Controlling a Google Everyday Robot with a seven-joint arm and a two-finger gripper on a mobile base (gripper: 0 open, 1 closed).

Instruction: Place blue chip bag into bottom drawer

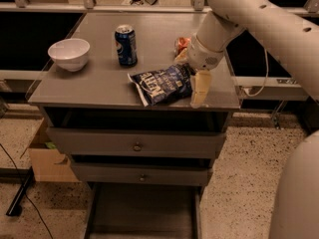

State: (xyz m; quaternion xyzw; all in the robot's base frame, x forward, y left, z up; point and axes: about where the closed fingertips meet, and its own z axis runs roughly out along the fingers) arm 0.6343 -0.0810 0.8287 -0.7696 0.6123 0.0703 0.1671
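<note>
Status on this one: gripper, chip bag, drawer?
Gripper low beside blue chip bag, right edge. Bag flat on cabinet top. Bottom drawer pulled open. Soda can stands apart.

The blue chip bag (162,83) lies flat on the grey cabinet top (94,86), close to the front edge and right of centre; it is dark navy foil, crinkled, with white lettering facing up and pale edges; it sits askew to that front edge; my gripper (198,86) is at its right end, touching or just beside it; the bottom drawer (144,210) stands pulled out beneath the two knobbed fronts (137,146), a shallow grey tray with side rails and a flat floor.
</note>
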